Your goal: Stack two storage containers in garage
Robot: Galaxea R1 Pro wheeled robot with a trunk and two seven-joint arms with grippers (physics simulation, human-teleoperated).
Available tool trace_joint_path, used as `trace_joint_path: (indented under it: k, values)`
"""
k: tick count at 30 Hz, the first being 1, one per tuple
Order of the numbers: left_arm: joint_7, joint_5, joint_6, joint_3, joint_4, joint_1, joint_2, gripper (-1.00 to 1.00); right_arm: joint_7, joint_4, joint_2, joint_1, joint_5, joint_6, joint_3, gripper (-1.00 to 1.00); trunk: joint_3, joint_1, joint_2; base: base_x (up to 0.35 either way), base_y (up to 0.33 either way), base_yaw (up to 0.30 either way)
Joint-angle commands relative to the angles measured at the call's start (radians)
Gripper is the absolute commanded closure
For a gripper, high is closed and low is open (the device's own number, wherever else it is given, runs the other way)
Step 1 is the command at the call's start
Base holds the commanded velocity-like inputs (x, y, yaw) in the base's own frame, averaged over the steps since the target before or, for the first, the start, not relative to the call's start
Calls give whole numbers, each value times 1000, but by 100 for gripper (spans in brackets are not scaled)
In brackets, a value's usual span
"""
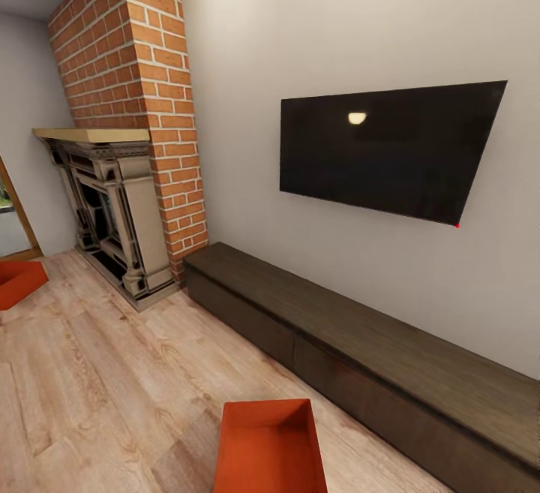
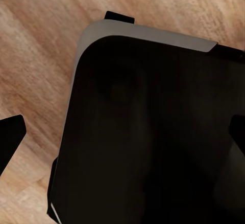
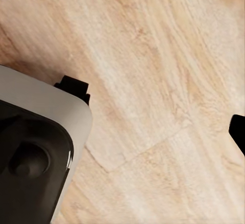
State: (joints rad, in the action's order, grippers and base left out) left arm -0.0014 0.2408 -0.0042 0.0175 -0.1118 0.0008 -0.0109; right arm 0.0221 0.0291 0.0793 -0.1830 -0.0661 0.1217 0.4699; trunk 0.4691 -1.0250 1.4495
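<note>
In the left wrist view, a black finger [image 2: 10, 137] pokes in at the left edge of the frame and another dark tip sits at the right edge; they stand wide apart, released, with nothing between them. Beneath them lies the robot's base [image 2: 148, 127], a dark rounded panel with a pale grey rim, over light wood planks.

In the right wrist view, only one black finger [image 3: 238, 132] is plain, at the right edge of the frame; its partner cannot be made out, so I cannot tell whether this pair is released or clenched. A corner of the same grey-rimmed dark base fills the lower left of that frame, with the wood-plank floor [image 3: 153, 70] across the rest.

In the head view, one red-orange storage container [image 1: 271, 448] sits on the plank floor at the bottom centre of the frame, open top up, just in front of the long dark low bench [image 1: 390, 343], apart from it. The second storage container [image 1: 19, 281] lies at the far left edge, partly cut off, also on the planks, well apart from the first. Between them, in the upper left, stands the red brick fireplace [image 1: 142, 80] with its beige-grey surround. A black TV [image 1: 390, 148] hangs on the pale wall above the bench.
</note>
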Motion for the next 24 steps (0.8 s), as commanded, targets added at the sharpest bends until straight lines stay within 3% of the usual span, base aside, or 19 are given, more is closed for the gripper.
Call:
trace_joint_path:
  k: [1, 9, 21, 24]
  values:
    - [0, 5, 0, 2, -1, 0, 0, -100, 1, 3, 0, -1, -5, 7, 8, -100, 1, 0, 1, 0, 0, -4]
    - [3, 5, 0, 4, -2, 0, 0, -100, 1, 3, 0, -1, -2, 7, 9, -100, 1, 0, 1, 0, -9, -1]
    - [1, 6, 0, 4, -2, 0, 0, -100, 11, 3, -8, -1, -2, 2, 12, -100, 1, 0, 1, 0, -112, 1]
    - [1, 6, 0, 3, -2, 0, 0, -100, 11, 3, -5, -1, -3, 4, 11, -100, 1, 0, 1, 0, -4, 174]
